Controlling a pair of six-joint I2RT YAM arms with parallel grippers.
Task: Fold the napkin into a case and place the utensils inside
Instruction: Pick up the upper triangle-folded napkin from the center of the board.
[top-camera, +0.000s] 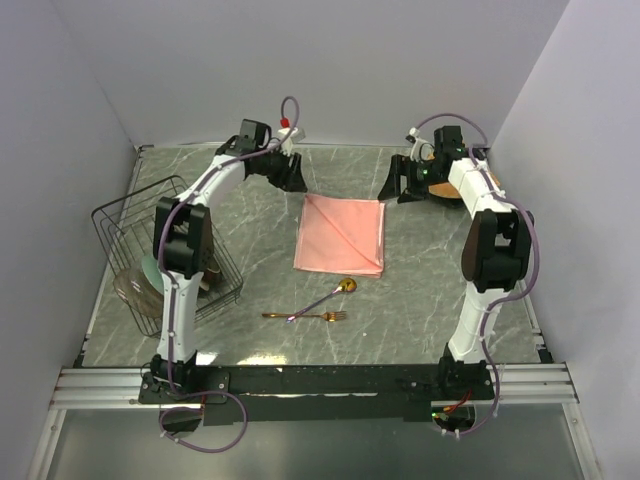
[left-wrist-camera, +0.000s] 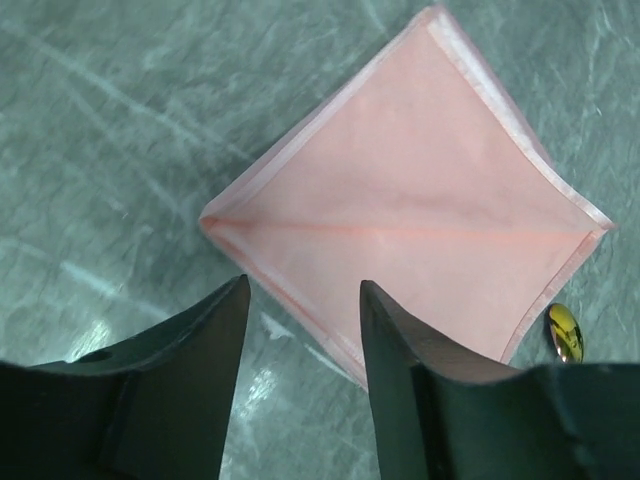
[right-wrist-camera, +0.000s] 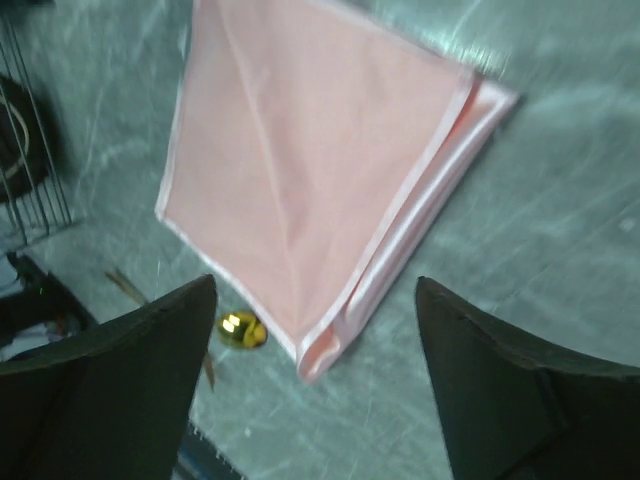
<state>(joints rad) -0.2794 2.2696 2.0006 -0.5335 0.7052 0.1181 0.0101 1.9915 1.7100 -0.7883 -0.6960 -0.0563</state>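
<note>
Grey marbled table (top-camera: 250, 255) carries the napkin (top-camera: 340, 234), folded flat at centre; spoon (top-camera: 340, 290) and fork (top-camera: 305, 316) lie crossed near its front edge. My left gripper (left-wrist-camera: 300, 290) and right gripper (right-wrist-camera: 315, 285) hover at its far corners, jaws apart, holding nothing.

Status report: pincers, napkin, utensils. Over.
Both open, empty: left pincer and right pincer, by napkin far corners. Folded flat, squarish, no pocket yet. Crossed on table, near side: spoon and fork. Nothing blocking.

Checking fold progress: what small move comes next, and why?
Probably lower the left end effector to the napkin corner ahead of it for another fold: it and the right end effector are open, the napkin is a wide square, spoon and fork lie outside it.
</note>
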